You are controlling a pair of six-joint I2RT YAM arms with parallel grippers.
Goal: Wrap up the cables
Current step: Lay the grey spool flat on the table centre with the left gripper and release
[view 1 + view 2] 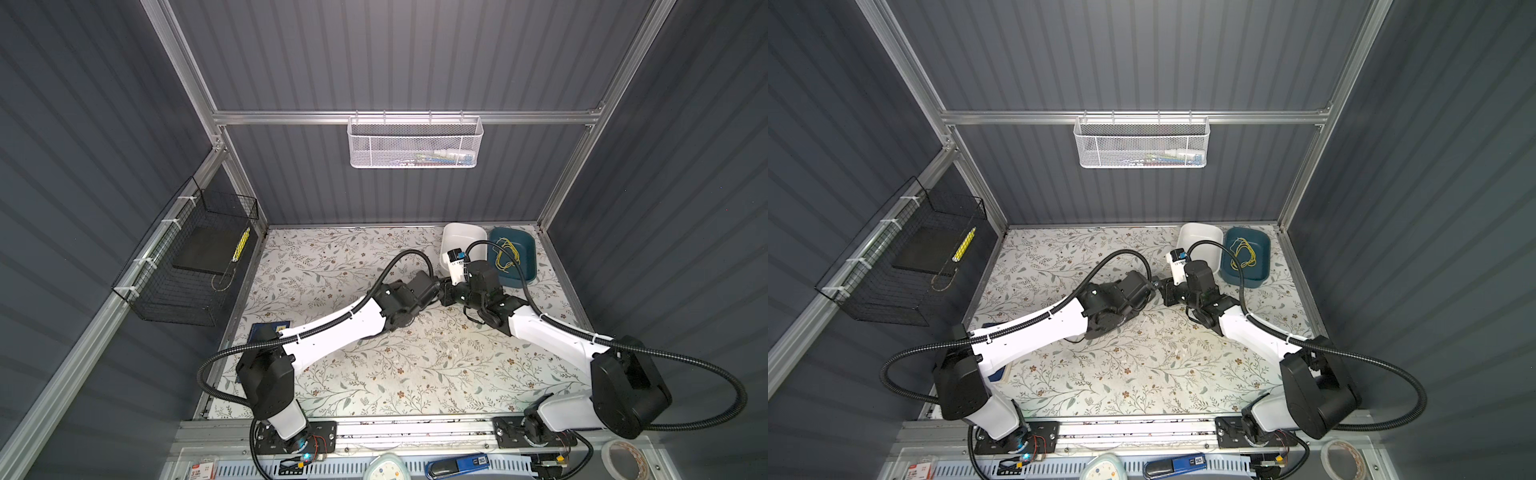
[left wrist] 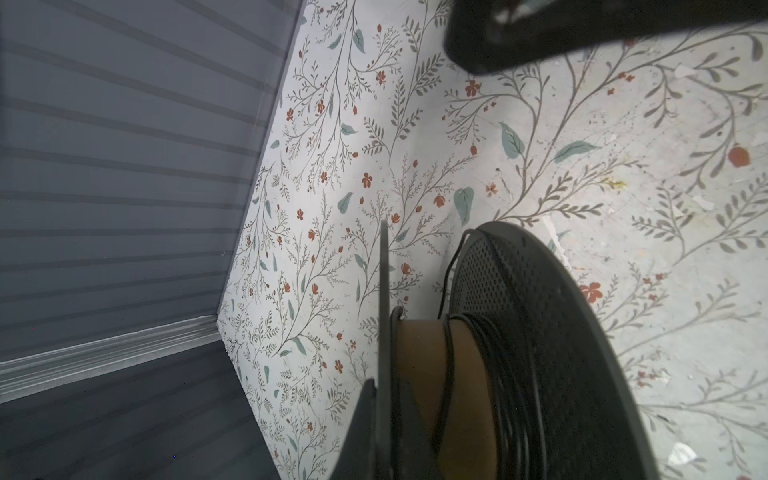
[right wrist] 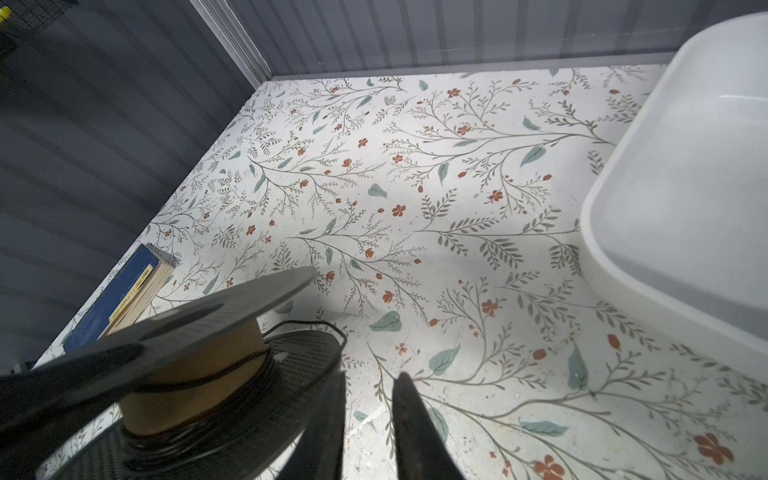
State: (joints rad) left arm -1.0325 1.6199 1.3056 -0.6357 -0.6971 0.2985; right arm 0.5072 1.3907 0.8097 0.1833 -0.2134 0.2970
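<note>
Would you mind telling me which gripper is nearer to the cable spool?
Left. The left gripper is clamped on the thin flange of the spool; the right gripper hangs just beside it, jaws apart, gripping nothing.

Thin black cable [image 2: 494, 374] sits wound in tight turns around the brown core of a dark spool [image 2: 552, 340], bunched against its perforated flange, one loose strand looping over the rim.

The left arm [image 1: 1034, 338] and right arm [image 1: 1254, 336] meet near the white tub [image 1: 1202, 233].
</note>
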